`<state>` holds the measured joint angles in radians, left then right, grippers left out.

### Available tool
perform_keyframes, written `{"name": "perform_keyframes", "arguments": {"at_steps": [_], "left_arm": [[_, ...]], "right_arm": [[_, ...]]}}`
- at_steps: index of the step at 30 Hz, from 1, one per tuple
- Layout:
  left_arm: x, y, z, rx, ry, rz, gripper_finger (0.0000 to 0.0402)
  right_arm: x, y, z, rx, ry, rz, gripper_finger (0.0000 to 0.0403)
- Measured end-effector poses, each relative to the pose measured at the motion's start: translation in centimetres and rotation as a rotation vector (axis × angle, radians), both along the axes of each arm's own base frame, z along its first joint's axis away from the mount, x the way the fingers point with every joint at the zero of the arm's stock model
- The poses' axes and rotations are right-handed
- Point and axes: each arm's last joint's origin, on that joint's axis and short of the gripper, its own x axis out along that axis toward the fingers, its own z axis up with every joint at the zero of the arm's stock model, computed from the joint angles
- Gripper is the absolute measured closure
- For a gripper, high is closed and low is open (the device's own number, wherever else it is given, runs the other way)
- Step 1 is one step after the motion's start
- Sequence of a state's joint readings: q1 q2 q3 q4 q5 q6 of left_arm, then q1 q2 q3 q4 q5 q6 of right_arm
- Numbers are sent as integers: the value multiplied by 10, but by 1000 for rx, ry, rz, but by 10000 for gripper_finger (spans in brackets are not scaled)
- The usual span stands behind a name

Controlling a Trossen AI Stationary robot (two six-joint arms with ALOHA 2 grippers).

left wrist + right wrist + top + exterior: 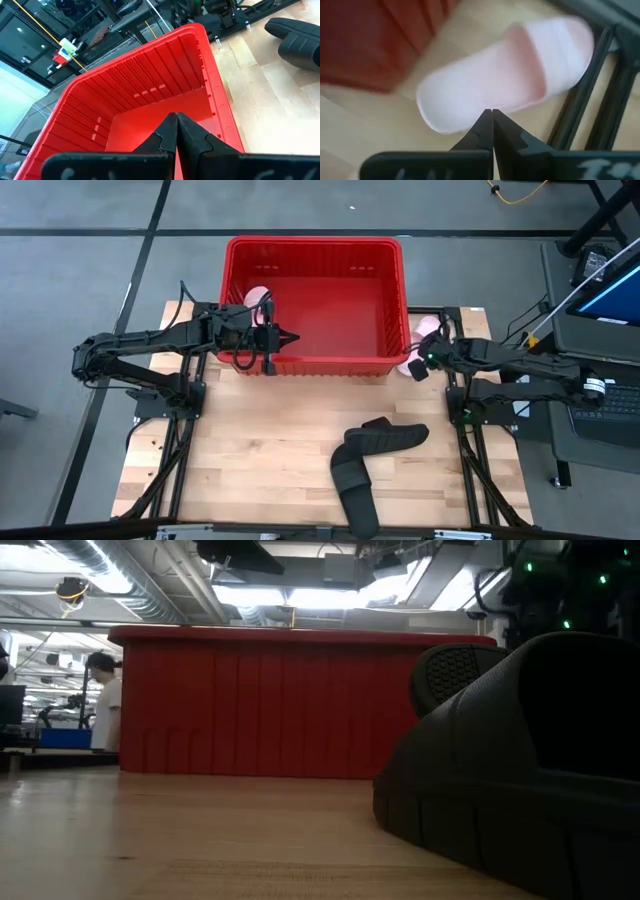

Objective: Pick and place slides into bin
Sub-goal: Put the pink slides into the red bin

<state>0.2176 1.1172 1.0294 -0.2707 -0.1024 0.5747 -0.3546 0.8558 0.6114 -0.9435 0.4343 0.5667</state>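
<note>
**Booth:** So, where did things stand at that instant?

**Me:** Well, my left gripper hung over the near-left corner of the red bin, fingers pressed fully together with nothing between them. My right gripper was also pinched completely closed and empty, poised just over the pale pink slide lying outside the bin's right wall on the table.

**Booth:** And the rest of the slides?

**Me:** Another pink slide showed at the bin's left wall; from overhead I couldn't tell whether it sat inside or was hooked on the rim. Both black slides lay on the wooden table, well apart from the bin, one overlapping the other. The bin floor itself looked bare, so I judged the job barely begun.

**Booth:** What worried you?

**Me:** Plenty! My right fingers were closed above that pink slide, so dropping straight down would only have poked the foam and shoved it against the frame rail beside it. They needed to open first. That slide sat between the bin and the rail, too, so a nudge could have wedged it there. And the stacked black pair might have dragged each other when one got lifted.
</note>
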Motion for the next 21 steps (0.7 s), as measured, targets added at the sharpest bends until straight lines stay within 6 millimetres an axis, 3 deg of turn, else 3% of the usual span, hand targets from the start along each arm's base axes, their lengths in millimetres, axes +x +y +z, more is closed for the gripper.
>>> {"name": "perform_keyframes", "arguments": {"at_steps": [3, 13, 21], "left_arm": [[0, 0, 0, -1, -1, 0, 399], [0, 0, 0, -13, -7, 5, 400], [0, 0, 0, -13, -6, 5, 400]], "right_arm": [[-2, 1, -15, 14, 12, -16, 398], [3, -1, -14, -18, -46, -13, 398], [-1, -4, -13, -116, -28, -129, 398]]}}
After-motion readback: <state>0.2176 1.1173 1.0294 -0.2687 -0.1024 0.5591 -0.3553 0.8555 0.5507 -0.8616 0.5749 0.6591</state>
